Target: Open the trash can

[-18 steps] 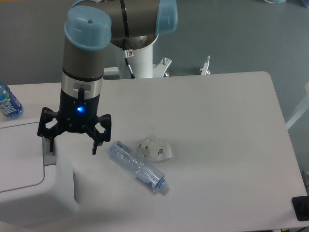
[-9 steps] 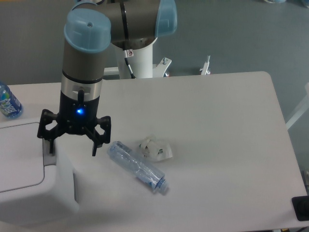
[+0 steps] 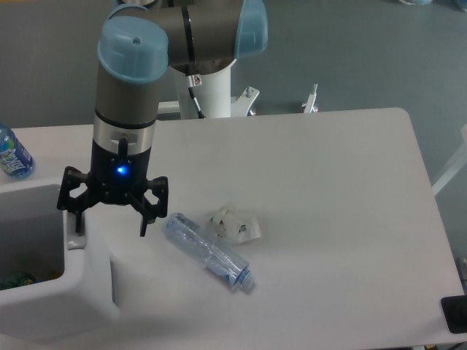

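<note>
The white boxy trash can [image 3: 87, 288] stands at the lower left of the table. Its lid is no longer across the top; the inside shows as a grey hollow [image 3: 29, 244] with some green and dark rubbish at the bottom. The grey push tab [image 3: 76, 237] sits on its right rim. My gripper [image 3: 109, 224] is open, fingers spread wide. The left fingertip [image 3: 76, 222] is on or just above the tab, the right fingertip [image 3: 144, 224] hangs beside the can over the table.
A clear crushed plastic bottle [image 3: 208, 251] lies on the table right of the can, with a crumpled white wrapper [image 3: 235, 224] behind it. A blue-labelled bottle [image 3: 13, 154] stands at the far left edge. The arm's white base [image 3: 215, 95] is at the back.
The can's flat lid, closed in both earlier frames, has dropped out of sight and the can's inside is now showing. My gripper has barely moved.
</note>
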